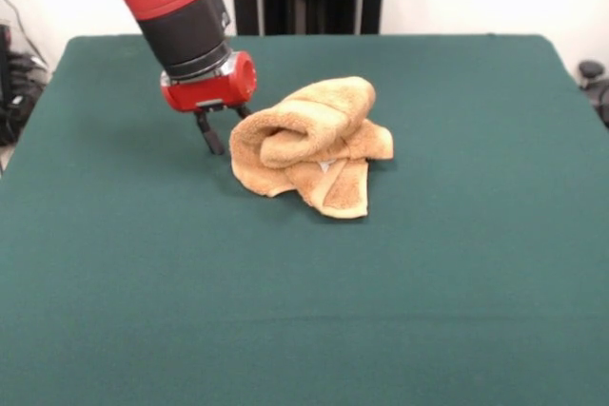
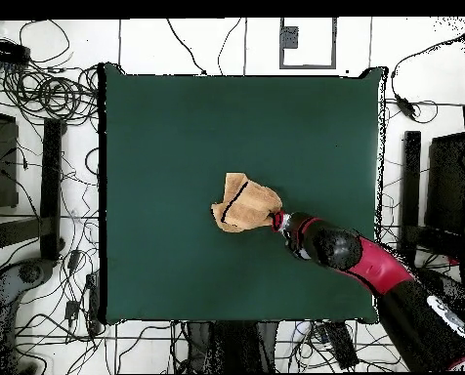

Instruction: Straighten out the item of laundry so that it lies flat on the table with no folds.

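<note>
While the towel lies bunched in a rolled heap near the middle of the desk, the jaws stand just beside the heap's edge, apparently apart and holding nothing, one finger plainly seen and the other partly hidden behind the cloth. To do this step well, a grasp should probably take a single outer hem rather than the thick roll, then draw it outward and away from the heap, low over the desk.

Golden-tan towel; dark teal-green table.
</note>
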### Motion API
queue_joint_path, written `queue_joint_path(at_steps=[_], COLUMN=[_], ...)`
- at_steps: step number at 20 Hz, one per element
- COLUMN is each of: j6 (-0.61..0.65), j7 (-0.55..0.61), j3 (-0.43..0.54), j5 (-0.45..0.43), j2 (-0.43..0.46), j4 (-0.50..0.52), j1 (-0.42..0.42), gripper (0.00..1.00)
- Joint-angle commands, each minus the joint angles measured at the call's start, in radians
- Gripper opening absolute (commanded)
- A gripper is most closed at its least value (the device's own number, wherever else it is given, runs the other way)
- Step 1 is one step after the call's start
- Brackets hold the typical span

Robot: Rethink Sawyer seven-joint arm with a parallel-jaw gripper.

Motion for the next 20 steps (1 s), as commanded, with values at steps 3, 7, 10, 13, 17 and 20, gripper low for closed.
queue_joint_path(at_steps=[3, 7, 10, 13, 17, 20], j6=[-0.289, -0.329, -0.355, -0.369, -0.388, -0.404], j7=[0.193, 0.244, 0.251, 0.260, 0.253, 0.222], j3=[0.091, 0.044, 0.025, -0.028, -0.075, -0.102], j5=[0.004, 0.013, 0.011, 0.010, 0.011, -0.008], j2=[0.323, 0.286, 0.282, 0.253, 0.231, 0.214], j4=[-0.028, -0.022, -0.026, -0.040, -0.054, -0.073], j1=[0.150, 0.205, 0.224, 0.277, 0.323, 0.354], gripper=[1.00, 1.00, 1.00, 1.00, 1.00, 1.00])
